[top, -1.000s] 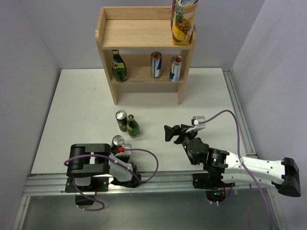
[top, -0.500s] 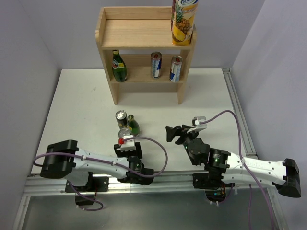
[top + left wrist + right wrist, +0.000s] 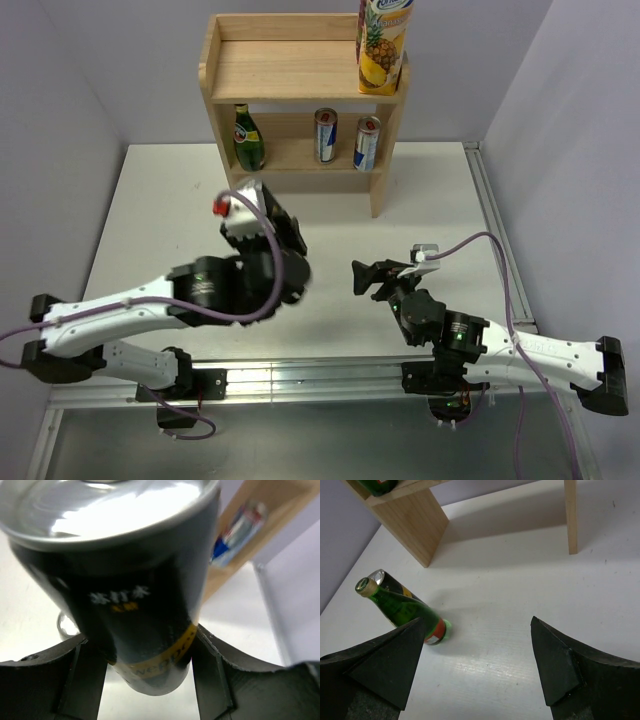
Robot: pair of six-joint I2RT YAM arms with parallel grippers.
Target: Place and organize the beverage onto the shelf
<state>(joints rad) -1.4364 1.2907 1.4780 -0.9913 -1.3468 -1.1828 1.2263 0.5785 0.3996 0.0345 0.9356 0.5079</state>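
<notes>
The wooden shelf (image 3: 300, 72) stands at the back. A pineapple juice carton (image 3: 383, 45) is on its top board. A green bottle (image 3: 248, 137) and two cans (image 3: 325, 135) (image 3: 367, 143) are on the lower tier. My left gripper (image 3: 283, 240) is shut on a black can with a silver top (image 3: 135, 595) and holds it off the table in front of the shelf; its fingers (image 3: 215, 665) press both sides. My right gripper (image 3: 365, 278) is open and empty, well above the table (image 3: 477, 630). A green bottle (image 3: 405, 612) and a black can (image 3: 382, 580) stand to its left.
The left arm (image 3: 150, 305) stretches across the table's (image 3: 440, 200) left half and hides the loose bottle and can in the top view. The shelf's side panels (image 3: 412, 520) (image 3: 571, 515) stand ahead of the right gripper. Walls close in on both sides.
My left arm has swung up and forward toward the shelf, lifting the black can off the table. My right gripper has shifted slightly to the right and stays open.
</notes>
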